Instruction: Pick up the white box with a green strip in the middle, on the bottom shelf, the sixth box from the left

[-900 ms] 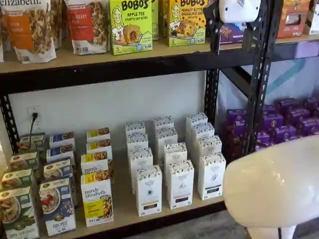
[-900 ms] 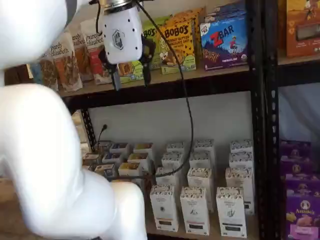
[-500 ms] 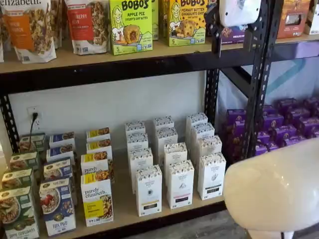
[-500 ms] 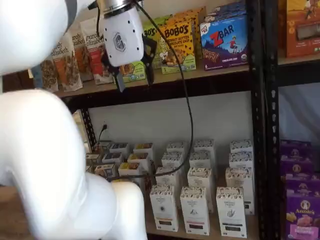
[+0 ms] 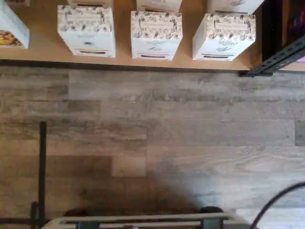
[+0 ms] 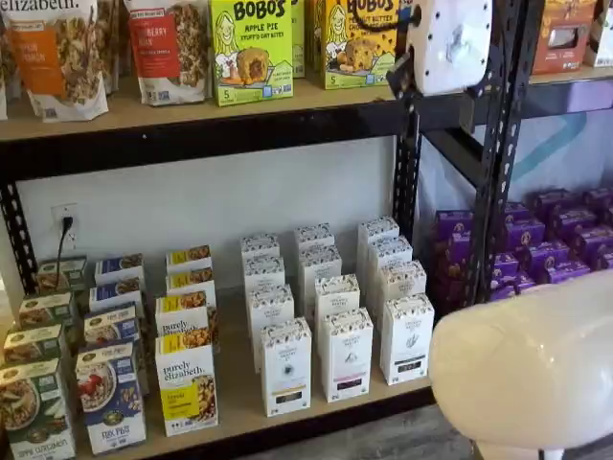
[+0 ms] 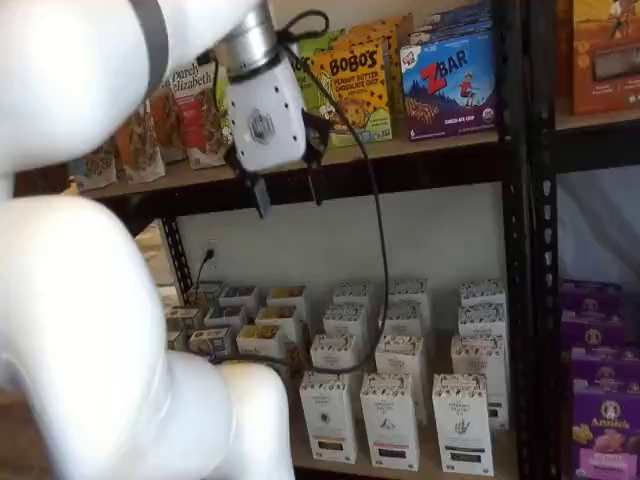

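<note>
Tall slim white carton with greyish-green strip [image 6: 406,338]: front of its row on pale wooden counter [image 6: 239,402], just beside black metal rack upright [image 7: 515,300]. White-bodied gripper [image 7: 288,190] high, well apart from upright; jaws spread, empty. Likely light, stiff, crushable cardboard: you pinch narrow sides mid-height, gently.

The tabletop [image 6: 239,398], a pale board, carries white cartons [image 6: 346,353] in rows toward 3 o'clock and colourful boxes [image 6: 187,380] toward 9 o'clock, all upright.
</note>
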Controlling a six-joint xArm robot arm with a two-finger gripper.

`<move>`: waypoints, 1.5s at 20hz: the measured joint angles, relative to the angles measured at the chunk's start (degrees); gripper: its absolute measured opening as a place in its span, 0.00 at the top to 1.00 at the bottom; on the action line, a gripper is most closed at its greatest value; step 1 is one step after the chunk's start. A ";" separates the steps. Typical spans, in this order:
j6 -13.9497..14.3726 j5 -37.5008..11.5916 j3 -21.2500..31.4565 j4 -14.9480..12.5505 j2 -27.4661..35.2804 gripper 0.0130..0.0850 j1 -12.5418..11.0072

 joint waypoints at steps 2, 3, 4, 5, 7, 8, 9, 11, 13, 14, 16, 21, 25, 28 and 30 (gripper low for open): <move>-0.47 -3.00 2.57 -0.28 0.14 0.00 -0.74; -1.16 -4.89 4.05 0.31 0.20 0.00 -1.60; -1.78 -6.44 5.24 0.79 0.39 0.00 -2.30; -2.32 -7.76 6.29 1.12 0.71 0.00 -2.91; -3.51 -10.95 8.67 1.79 1.53 0.00 -4.21; -3.75 -12.94 10.03 1.60 1.90 0.00 -4.57; -3.89 -14.99 11.35 1.38 2.20 0.00 -4.86; -4.46 -19.33 13.95 1.41 3.20 0.00 -5.65; -5.06 -22.72 15.88 1.61 4.98 0.00 -6.36; -5.00 -24.56 16.84 1.21 6.06 0.00 -6.51; -4.88 -28.56 18.91 0.53 7.86 0.00 -6.90; -6.66 -41.74 24.56 0.96 13.15 0.00 -9.17; -7.74 -46.91 25.41 1.39 18.71 0.00 -10.08; -7.05 -51.16 25.44 0.29 23.67 0.00 -10.31; -7.95 -53.59 25.21 1.30 26.52 0.00 -10.48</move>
